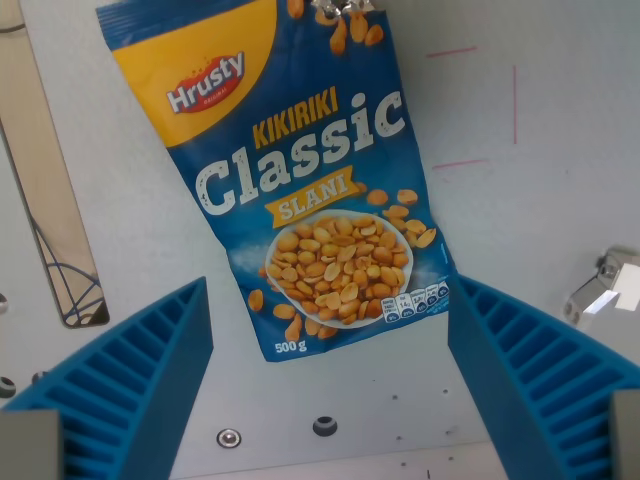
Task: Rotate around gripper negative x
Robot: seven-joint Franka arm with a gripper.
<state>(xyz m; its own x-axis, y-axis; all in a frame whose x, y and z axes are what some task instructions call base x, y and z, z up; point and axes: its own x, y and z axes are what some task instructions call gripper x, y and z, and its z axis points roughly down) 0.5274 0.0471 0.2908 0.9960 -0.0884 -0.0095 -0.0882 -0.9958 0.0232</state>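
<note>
Your jaws (325,390) stood wide apart, clamped on nothing, their blue ribbed fingers (130,385) low at both sides of the wrist view. Between and beyond them the peanut bag (300,170) lay flat on the white surface (540,200), tilted, its bottom edge nearest you, touching neither finger.

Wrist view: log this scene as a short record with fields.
object: peanut bag, blue, printed "Hrusty Kikiriki Classic Slani 500 g"
pose: flat on the white table, tilted
gripper: open, blue fingers apart at the bag's lower end
contact: none visible
markings: thin red lines on the table, wrist view's right
</note>
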